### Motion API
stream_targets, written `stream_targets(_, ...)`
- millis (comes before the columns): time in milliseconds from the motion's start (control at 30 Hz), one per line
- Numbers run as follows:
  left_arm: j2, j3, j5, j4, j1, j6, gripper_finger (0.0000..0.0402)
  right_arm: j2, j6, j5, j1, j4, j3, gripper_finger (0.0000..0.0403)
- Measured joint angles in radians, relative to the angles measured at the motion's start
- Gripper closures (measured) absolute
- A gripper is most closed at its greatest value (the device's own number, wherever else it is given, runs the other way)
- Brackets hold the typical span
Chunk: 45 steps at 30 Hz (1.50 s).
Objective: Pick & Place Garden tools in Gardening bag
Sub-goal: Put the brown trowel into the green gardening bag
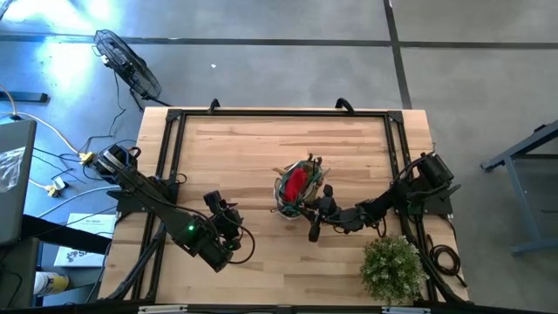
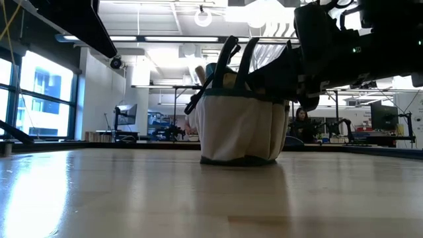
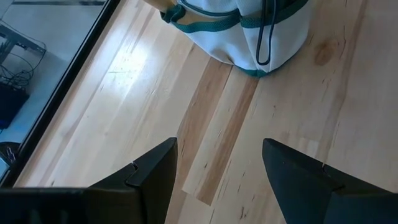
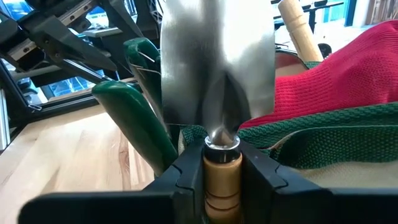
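Only the right wrist view showed the right gripper (image 4: 222,163) clamping a trowel (image 4: 217,62) by its handle at the gardening bag (image 1: 299,187) mid-table; left gripper (image 3: 217,163) gaped, empty; potted plant (image 1: 392,269) near-right.

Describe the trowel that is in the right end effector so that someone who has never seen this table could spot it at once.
Start at the small round fabric gardening bag with green trim near the middle of the wooden table. At its rim nearest the bushy green potted plant, the right end effector clamps a silver metal trowel with a pale wooden handle. Unlike the red fabric piece already inside, its blade points up, gripped at the handle's neck.
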Motion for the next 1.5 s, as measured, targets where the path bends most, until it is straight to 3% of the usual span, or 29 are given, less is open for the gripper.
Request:
stream_targets(800, 0.0, 0.0, 0.011, 0.0, 0.0, 0.0, 0.0174, 0.002, -0.054, -0.039, 0.0, 0.068, -0.002, 0.031)
stream_targets(1500, -0.001, 0.0, 0.012, 0.016, 0.0, 0.003, 0.0174, -0.053, -0.112, -0.063, 0.001, 0.08, -0.002, 0.0214)
